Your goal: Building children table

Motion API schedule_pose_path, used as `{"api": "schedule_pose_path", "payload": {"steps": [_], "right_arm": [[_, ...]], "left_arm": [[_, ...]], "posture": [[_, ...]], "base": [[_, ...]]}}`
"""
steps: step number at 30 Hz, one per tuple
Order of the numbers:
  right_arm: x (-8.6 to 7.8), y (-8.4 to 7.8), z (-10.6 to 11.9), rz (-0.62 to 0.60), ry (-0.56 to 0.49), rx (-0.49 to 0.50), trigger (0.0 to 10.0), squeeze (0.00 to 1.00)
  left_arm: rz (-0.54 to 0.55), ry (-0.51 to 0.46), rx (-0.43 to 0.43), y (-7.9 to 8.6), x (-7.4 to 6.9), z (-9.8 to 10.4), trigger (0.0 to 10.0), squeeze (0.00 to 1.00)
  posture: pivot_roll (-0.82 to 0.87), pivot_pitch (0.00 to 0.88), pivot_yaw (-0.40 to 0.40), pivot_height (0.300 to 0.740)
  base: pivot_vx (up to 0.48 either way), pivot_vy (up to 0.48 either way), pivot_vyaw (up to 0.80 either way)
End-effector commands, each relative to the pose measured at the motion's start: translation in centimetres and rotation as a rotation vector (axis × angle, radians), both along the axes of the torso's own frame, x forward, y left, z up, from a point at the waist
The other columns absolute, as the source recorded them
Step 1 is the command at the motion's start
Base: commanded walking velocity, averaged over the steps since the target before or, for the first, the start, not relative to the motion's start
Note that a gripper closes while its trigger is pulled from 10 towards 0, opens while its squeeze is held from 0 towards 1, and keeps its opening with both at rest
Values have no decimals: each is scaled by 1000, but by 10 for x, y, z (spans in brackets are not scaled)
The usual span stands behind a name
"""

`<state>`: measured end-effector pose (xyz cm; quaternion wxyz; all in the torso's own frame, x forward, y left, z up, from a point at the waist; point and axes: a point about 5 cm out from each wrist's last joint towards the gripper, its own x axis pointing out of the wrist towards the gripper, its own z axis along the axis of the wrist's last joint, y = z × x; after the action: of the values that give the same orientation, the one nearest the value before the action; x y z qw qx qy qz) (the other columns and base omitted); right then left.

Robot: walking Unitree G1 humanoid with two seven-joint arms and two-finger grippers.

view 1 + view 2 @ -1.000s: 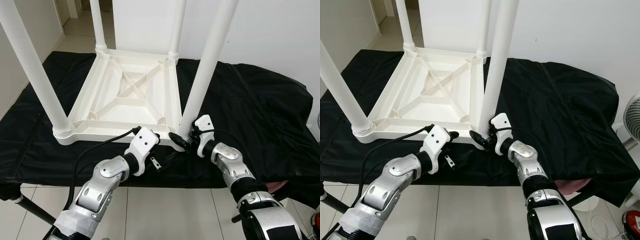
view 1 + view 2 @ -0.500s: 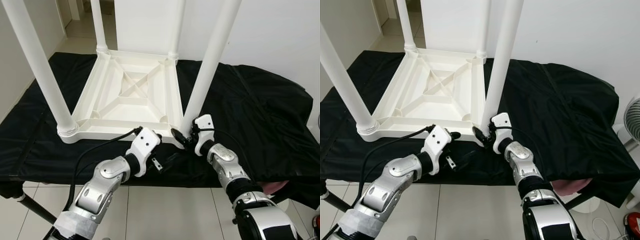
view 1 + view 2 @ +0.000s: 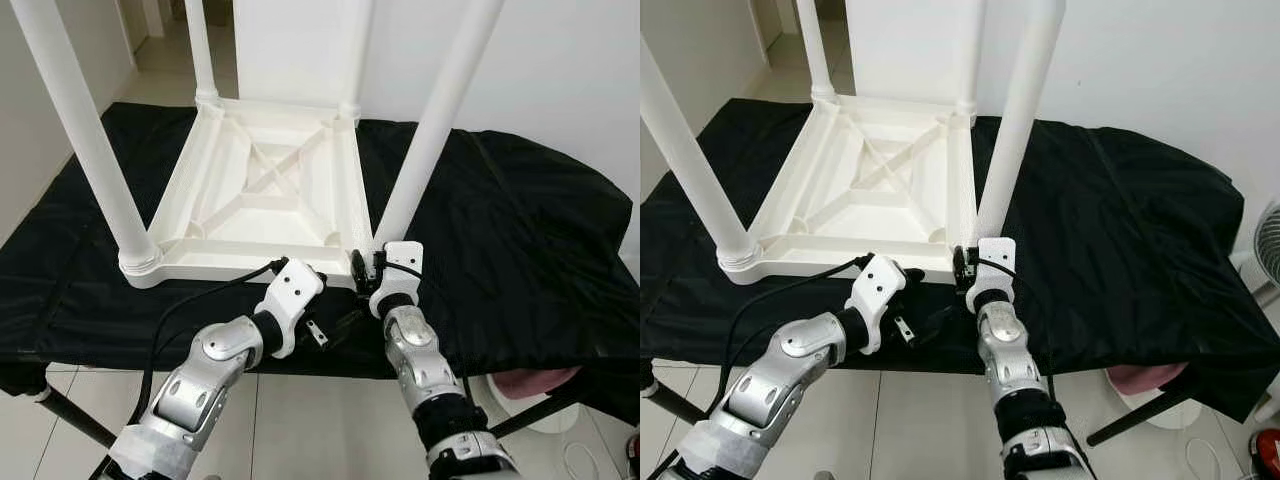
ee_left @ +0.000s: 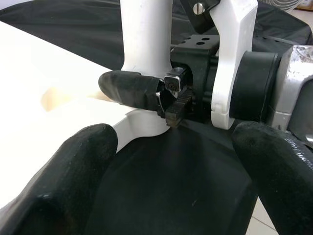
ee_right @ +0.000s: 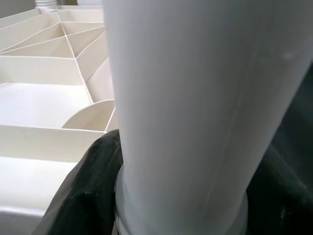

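A white children's table [image 3: 262,190] lies upside down on a black cloth, with its legs standing up. My right gripper [image 3: 368,272] is at the base of the near right leg [image 3: 425,150]. In the right wrist view that leg [image 5: 195,98] sits tight between its black fingers [image 5: 83,196], so it is shut on the leg. My left gripper [image 3: 335,322] hovers just below the table's near corner, over the cloth's front edge. In the left wrist view its fingers [image 4: 63,181] are spread wide and hold nothing, and they point at the right gripper's finger [image 4: 129,88].
The black cloth [image 3: 520,230] covers a low platform and droops over its front edge. A black stand leg [image 3: 70,420] angles out at lower left above the tiled floor. A pink object [image 3: 530,380] sits under the cloth at right. A white wall runs behind.
My right forearm has swung in from the right and now stands straight in front of the near right leg, with its gripper turned around the leg's base. The left gripper has barely moved.
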<state>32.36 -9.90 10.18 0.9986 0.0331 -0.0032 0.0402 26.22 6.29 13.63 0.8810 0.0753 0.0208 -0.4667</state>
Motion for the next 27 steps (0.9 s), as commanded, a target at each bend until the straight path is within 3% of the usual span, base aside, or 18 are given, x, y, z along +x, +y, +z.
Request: {"api": "schedule_pose_path", "payload": {"steps": [1,5,6,7,8,19,20,27], "right_arm": [[-8,1,-19,8,83,-2,10000,0],[-8,-1,-16,9,78,-4,10000,0],[-9,-2,-15,4,78,-12,10000,627],[-9,-2,-15,4,78,-12,10000,627],[-9,-2,-13,7,76,-13,10000,1000],[-5,-18,-1,149,24,-37,10000,1000],[-3,-22,1,212,16,-48,10000,0],[15,-35,19,445,-48,-159,10000,0]], "left_arm": [[-40,15,2,-3,-3,-2,10000,0],[-43,14,1,-4,-3,-2,10000,0],[-43,12,1,-4,-3,-1,10000,0],[-43,12,1,-4,-3,-1,10000,0],[-42,11,1,-4,-2,-1,10000,0],[-36,2,0,-4,0,0,10000,0],[-35,0,0,-4,0,0,10000,0],[-41,-10,-2,-6,4,3,10000,0]], "posture": [[-33,0,-62,740],[-33,0,-62,740],[-35,0,-65,740],[-35,0,-65,740],[-33,0,-69,740],[-35,0,-71,740],[-36,0,-71,740],[-47,0,-57,740]], "base": [[0,0,0],[0,0,0],[0,0,0],[0,0,0],[0,0,0],[0,0,0],[0,0,0],[0,0,0]]}}
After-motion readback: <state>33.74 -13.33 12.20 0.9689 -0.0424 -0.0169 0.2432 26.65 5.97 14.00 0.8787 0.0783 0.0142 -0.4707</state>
